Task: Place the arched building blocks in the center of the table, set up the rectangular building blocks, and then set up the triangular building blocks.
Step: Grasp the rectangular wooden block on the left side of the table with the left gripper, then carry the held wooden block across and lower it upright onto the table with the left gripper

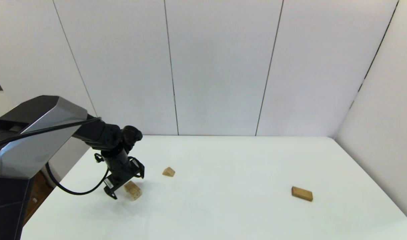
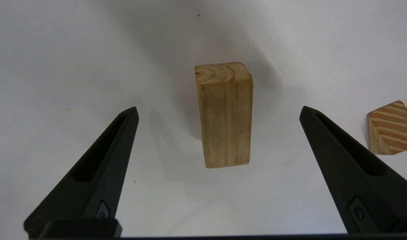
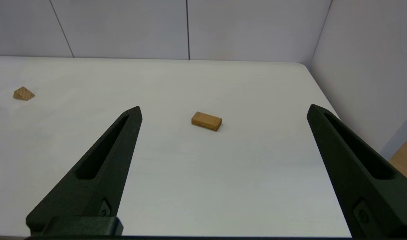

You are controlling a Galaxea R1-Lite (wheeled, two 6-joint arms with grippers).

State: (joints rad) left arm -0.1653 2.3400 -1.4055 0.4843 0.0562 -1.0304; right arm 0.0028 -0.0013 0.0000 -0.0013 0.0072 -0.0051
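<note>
Left hand (image 2: 218, 110) spread wide, seemingly above arched block (image 2: 223, 113)

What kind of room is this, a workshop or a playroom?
Probably a robot test booth: a bare white table closed in by plain white wall panels, with only three wooden blocks and the left gripper open over one.
</note>
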